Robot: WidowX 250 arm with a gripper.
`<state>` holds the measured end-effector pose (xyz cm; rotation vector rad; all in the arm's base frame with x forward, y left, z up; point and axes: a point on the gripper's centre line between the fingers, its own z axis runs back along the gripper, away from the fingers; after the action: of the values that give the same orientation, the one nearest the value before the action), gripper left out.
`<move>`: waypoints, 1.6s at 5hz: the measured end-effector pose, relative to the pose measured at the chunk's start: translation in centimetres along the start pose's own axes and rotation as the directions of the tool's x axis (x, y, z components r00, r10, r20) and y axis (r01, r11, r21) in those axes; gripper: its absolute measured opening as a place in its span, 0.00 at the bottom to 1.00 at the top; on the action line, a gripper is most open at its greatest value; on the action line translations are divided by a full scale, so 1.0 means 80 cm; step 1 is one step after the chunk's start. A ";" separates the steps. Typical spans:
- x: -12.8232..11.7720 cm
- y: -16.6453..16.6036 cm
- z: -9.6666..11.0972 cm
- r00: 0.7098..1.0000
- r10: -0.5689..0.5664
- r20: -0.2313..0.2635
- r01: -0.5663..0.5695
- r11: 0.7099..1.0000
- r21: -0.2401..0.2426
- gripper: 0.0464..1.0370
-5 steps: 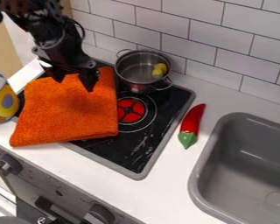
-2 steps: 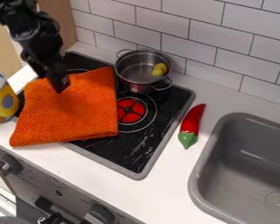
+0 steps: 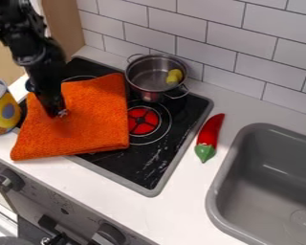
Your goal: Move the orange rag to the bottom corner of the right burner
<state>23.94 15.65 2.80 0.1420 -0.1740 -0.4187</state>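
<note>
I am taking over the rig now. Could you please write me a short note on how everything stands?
Gripper: the gripper is low at the left part of the orange rag; whether it has hold of the rag, I cannot tell.
Rag: spread over the left side of the stove and past its front edge onto the counter, its right edge beside the red burner.
Done: gripper is at the rag.
Left: probably grip it, then bring it to that burner's bottom corner.
</note>
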 end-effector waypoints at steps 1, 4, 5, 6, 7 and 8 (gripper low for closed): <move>0.000 -0.012 -0.010 0.999 -0.042 -0.024 0.042 0.999 -0.014 0.01; 0.008 -0.032 -0.021 0.998 0.027 -0.057 -0.032 0.996 -0.080 0.01; 0.006 -0.040 -0.020 0.997 0.034 -0.071 -0.042 0.993 -0.112 0.01; 0.007 -0.049 -0.018 0.998 0.018 -0.060 -0.026 0.989 -0.144 0.01; 0.008 -0.060 -0.014 1.000 -0.004 -0.028 -0.001 0.986 -0.167 0.01; 0.005 -0.069 -0.012 1.000 -0.002 -0.030 -0.004 0.981 -0.194 0.01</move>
<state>22.30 10.59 0.99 -0.0442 -0.1029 -0.4300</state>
